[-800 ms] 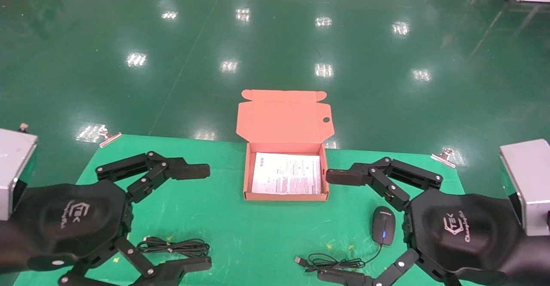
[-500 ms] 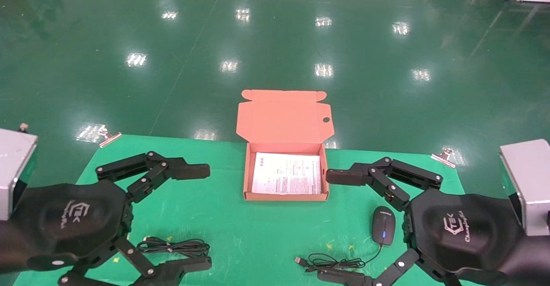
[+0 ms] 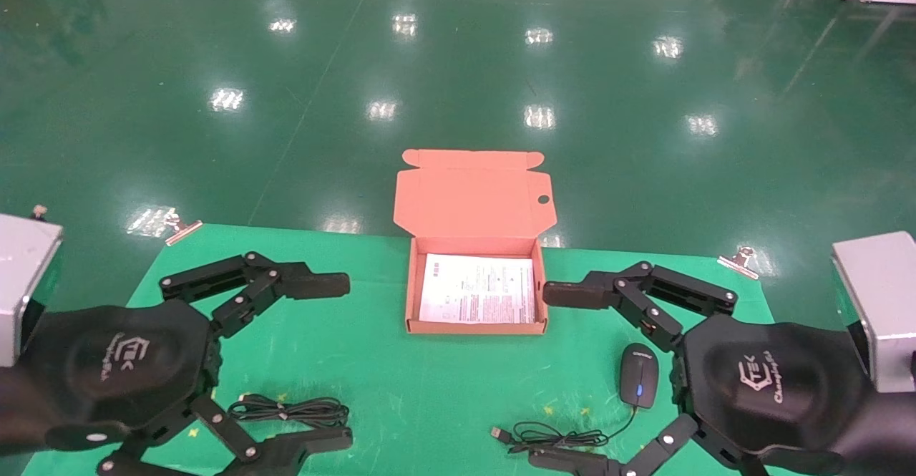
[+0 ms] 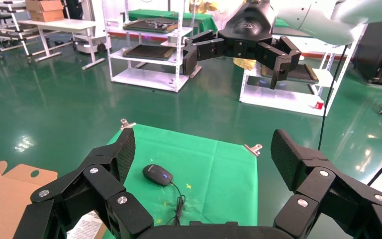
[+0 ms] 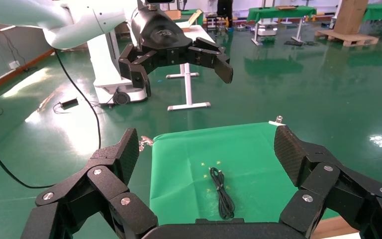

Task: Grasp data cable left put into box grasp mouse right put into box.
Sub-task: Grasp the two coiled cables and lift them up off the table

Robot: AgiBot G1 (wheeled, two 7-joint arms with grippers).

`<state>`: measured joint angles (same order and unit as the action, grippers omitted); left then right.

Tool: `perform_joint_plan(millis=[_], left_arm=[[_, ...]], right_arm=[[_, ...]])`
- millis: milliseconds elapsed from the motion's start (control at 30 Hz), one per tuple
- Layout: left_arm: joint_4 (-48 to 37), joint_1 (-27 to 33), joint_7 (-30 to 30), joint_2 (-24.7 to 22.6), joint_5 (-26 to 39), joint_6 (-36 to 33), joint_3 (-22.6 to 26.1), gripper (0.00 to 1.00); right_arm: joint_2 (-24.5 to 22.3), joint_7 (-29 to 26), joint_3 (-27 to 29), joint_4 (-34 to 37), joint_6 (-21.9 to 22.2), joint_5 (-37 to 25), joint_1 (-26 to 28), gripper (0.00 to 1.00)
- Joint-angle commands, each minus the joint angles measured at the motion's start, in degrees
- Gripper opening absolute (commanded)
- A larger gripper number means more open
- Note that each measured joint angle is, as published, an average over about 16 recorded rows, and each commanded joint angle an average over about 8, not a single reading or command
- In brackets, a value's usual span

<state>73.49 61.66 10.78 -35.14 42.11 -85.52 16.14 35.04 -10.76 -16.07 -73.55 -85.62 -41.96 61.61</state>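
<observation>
At the far middle of the green table sat the box, its hinged lid folded back toward 12 o'clock and a white printed sheet lying flat inside. From the box, the data cable lay at about 7 o'clock, a flat looped bundle resting on the cloth near the front edge. The mouse lay at about 4 o'clock from the box, its blue wheel lit, with its thin cord curling away toward the front edge and ending in a USB plug. The left gripper hovered above the cable with its 2 fingers spread wide, released and gripping nothing; the cable lay far below the nearer finger. The right gripper hovered high above the table, likewise spread wide and empty, its farther finger pointing at the box's right wall.
</observation>
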Motion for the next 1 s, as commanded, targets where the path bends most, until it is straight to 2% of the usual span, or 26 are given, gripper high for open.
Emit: perform_joint_plan(millis=[33,367,633,800,1000], left_arm=[[0.0,0.0,0.0,0.0,0.0,0.0,0.0,1.0],[0.2,1.2,-0.6,0.1,1.5,-0.7,0.4,1.0],[0.3,7.1,-1.4,-0.3,12.3,-4.2,6.3,1.0],[1.1,12.3,-2.9,-1.5,21.5,-5.1,12.9,1.0],[1.3,20.6,-6.4,-4.5,33.4,-5.3,22.9,1.0]], right_arm=[[0.0,0.0,0.0,0.0,-0.1,0.1,-0.1,1.0],[-0.3,0.4,-0.3,-0.4,-0.5,-1.0,0.5,1.0],[-0.2,1.1,-4.3,-1.7,-3.4,-9.2,6.3,1.0],[1.2,3.0,-11.5,-2.7,-5.2,-18.2,13.4,1.0],[3.7,8.3,-26.1,-3.3,-5.8,-29.4,24.2,1.0]])
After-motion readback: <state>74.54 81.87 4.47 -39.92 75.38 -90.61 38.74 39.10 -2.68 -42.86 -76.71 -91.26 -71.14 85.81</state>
